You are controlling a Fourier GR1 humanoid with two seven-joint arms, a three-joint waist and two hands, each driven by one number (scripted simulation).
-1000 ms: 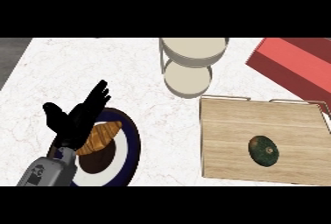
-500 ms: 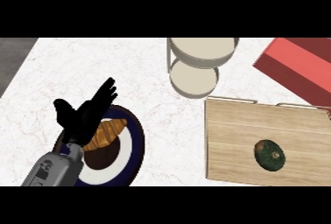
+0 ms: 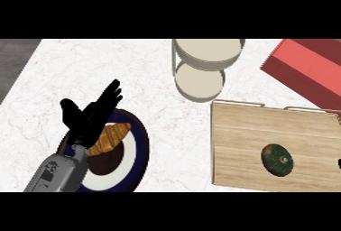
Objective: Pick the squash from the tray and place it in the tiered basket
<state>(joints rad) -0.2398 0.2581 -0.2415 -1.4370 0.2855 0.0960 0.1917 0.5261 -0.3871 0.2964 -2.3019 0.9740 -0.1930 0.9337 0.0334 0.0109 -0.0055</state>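
1. Nearest, at the view's lower left, the left hand [image 3: 90, 116] rests open, fingers spread and pointing up. It sits above a dark blue plate [image 3: 142, 151] that carries a croissant [image 3: 110, 137].
2. To the right, a wooden tray [image 3: 246, 131] lies flat on the white bench [image 3: 80, 67]. The squash [image 3: 278, 159] lies alone on it, near the middle, a little toward the near side, apart from every edge.
3. A dark sliver at the view's right edge, level with the squash, may be the right hand [image 3: 339, 163]. Too little shows to tell whether it is spread or closed.
4. The squash is small, dark green and rounded, with a pale stem spot facing up. I judge it hard-skinned and stiff, dense for its size, smooth enough to slip, and apt to roll. The best hold looks to be from above across its widest middle, thumb on one side and fingers opposite.
5. Farther off, the tiered basket [image 3: 198, 81] stands just beyond the tray's far left corner, with two round tiers. The upper tier partly covers the lower, so the near part of the lower tier looks the easier target.
6. Farthest right, a red box [image 3: 310, 67] sits beyond the tray.
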